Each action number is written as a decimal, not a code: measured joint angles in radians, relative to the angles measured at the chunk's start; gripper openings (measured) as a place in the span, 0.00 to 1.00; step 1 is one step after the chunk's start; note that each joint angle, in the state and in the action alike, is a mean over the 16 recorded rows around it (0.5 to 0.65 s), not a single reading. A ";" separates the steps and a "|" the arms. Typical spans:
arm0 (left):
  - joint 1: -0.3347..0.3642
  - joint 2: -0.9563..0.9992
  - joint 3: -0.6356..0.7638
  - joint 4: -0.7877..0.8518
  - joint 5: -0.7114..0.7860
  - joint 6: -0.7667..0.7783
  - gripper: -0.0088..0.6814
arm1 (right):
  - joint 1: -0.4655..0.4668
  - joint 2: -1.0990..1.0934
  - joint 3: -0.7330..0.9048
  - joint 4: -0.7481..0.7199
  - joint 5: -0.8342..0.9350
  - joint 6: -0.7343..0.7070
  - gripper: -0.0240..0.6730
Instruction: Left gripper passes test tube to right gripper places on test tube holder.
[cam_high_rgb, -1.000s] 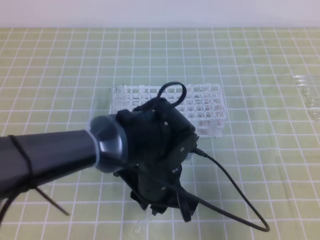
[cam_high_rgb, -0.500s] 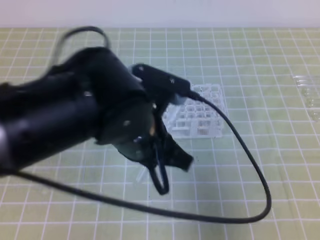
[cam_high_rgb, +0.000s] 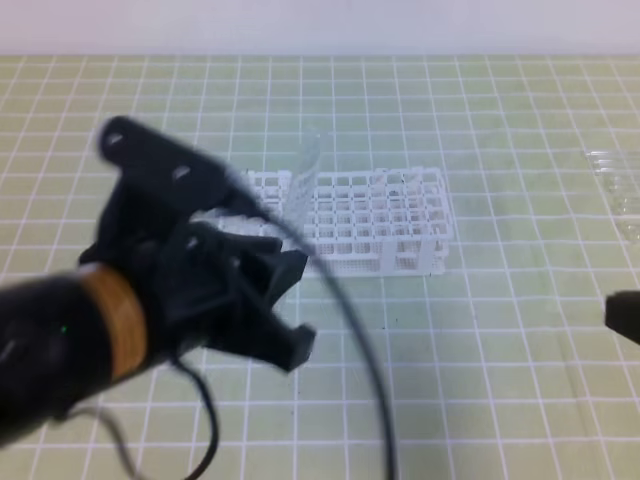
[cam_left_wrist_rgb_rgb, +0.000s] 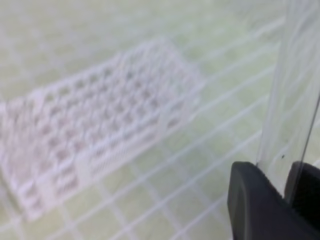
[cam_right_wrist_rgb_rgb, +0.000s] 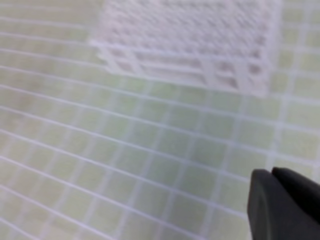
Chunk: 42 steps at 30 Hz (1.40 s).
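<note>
While the left tool (cam_high_rgb: 285, 300) hangs nearest the camera above the green gridded surface (cam_high_rgb: 480, 380), its fingers (cam_left_wrist_rgb_rgb: 255, 205) are clamped on the test tube (cam_high_rgb: 305, 180), which rises tilted before the white test tube holder (cam_high_rgb: 385, 225) behind it. At the right edge, the right tool (cam_right_wrist_rgb_rgb: 272, 200) shows its fingertips pressed together.

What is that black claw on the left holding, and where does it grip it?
The left gripper holds a clear test tube, pinched near its lower end; the rest rises above the fingers.
</note>
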 joint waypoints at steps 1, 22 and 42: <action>0.000 -0.022 0.030 0.025 -0.043 -0.023 0.04 | 0.000 0.000 -0.005 0.026 -0.005 -0.024 0.01; 0.000 -0.261 0.256 0.306 -0.366 -0.234 0.04 | 0.000 0.000 -0.063 0.450 -0.044 -0.409 0.01; 0.077 -0.408 0.409 0.406 -0.490 -0.274 0.05 | 0.007 0.083 -0.083 0.669 -0.044 -0.657 0.01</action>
